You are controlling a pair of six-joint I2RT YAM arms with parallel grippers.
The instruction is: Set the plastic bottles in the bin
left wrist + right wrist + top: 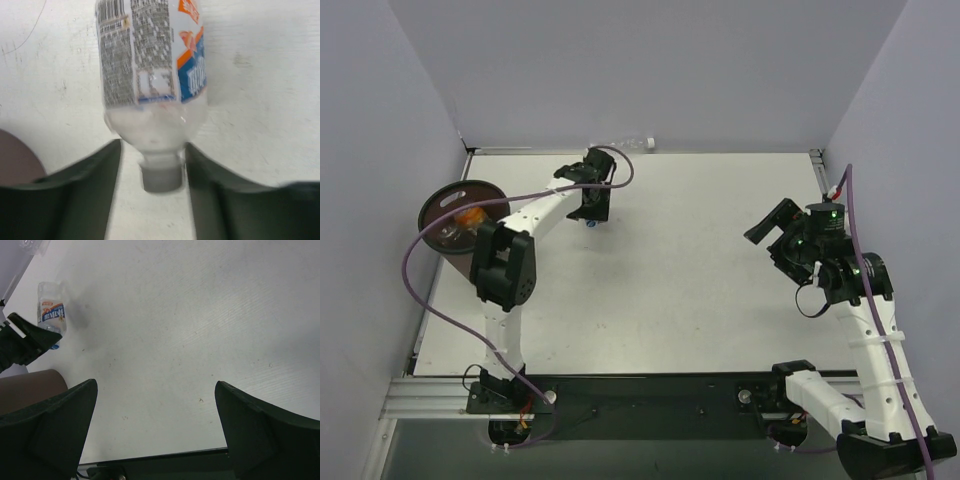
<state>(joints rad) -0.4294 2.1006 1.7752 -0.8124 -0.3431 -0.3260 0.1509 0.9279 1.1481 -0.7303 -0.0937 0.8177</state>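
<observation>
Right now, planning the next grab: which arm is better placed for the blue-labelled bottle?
Left. The left gripper straddles the neck of the blue-labelled bottle, near the bin; the right gripper hangs open far across the table.

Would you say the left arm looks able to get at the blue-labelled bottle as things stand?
Likely yes: the left end effector sits with open fingers either side of the neck of the blue-labelled bottle, and nothing lies between them.

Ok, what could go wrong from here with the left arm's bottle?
The left gripper flanks the blue-label bottle only at its tapered neck, so it may slip or swing when lifted. The bin sits by the left arm's elbow at the table edge; swinging over could knock it.
</observation>
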